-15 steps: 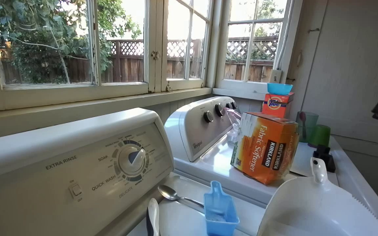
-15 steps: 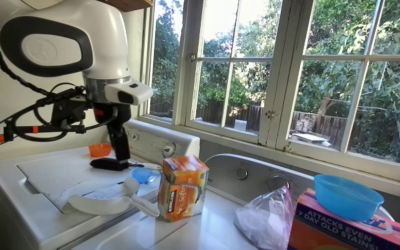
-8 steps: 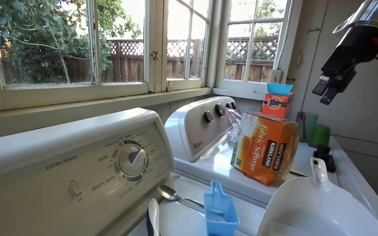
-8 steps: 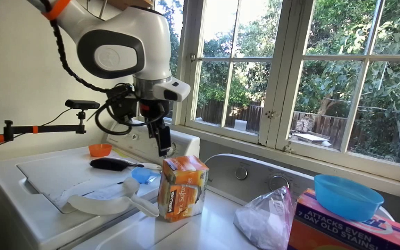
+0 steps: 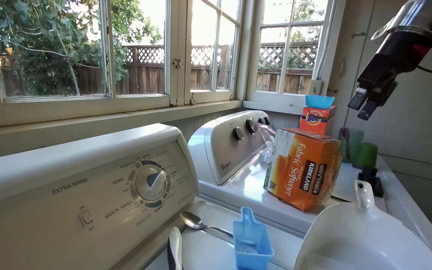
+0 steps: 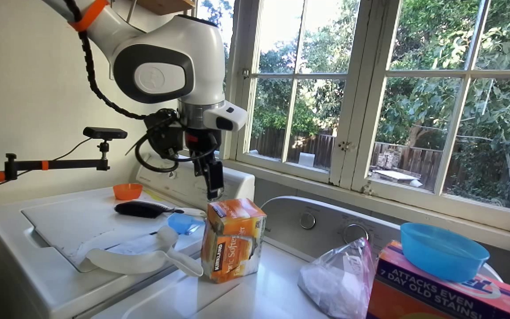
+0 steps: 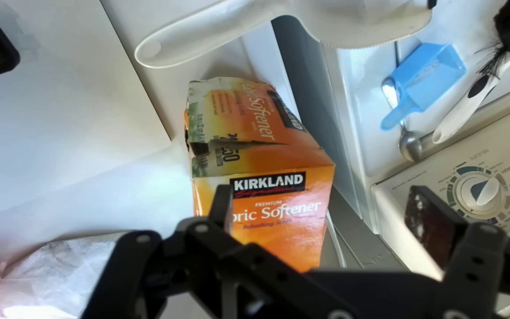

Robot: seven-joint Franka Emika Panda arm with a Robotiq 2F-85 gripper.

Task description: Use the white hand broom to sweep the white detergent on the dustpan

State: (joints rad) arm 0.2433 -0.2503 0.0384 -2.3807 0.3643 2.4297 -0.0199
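The hand broom has a white handle [image 7: 467,104] and black bristles [image 6: 139,209]; it lies on the washer top, and its handle shows in an exterior view [image 5: 174,249]. The white dustpan [image 5: 362,236] lies on the washer, its handle reaching toward the second machine; it also shows in the wrist view [image 7: 361,22]. White powder sits in a blue scoop [image 5: 251,240] beside the broom. Powder on the dustpan cannot be made out. My gripper [image 7: 326,210] is open and empty, above and apart from the fabric softener box [image 7: 264,212], away from broom and dustpan.
A spoon [image 5: 195,221] lies beside the scoop. An orange bowl [image 6: 127,191] stands behind the broom. A bag of white powder [image 6: 337,283] and a Tide box [image 6: 441,288] topped by a blue bowl [image 6: 443,252] stand on the second machine. Control panels and windows border the back.
My gripper has moved away from in front of the broom to above the fabric softener box, mostly in the first half second. The broom, dustpan and scoop have not moved.
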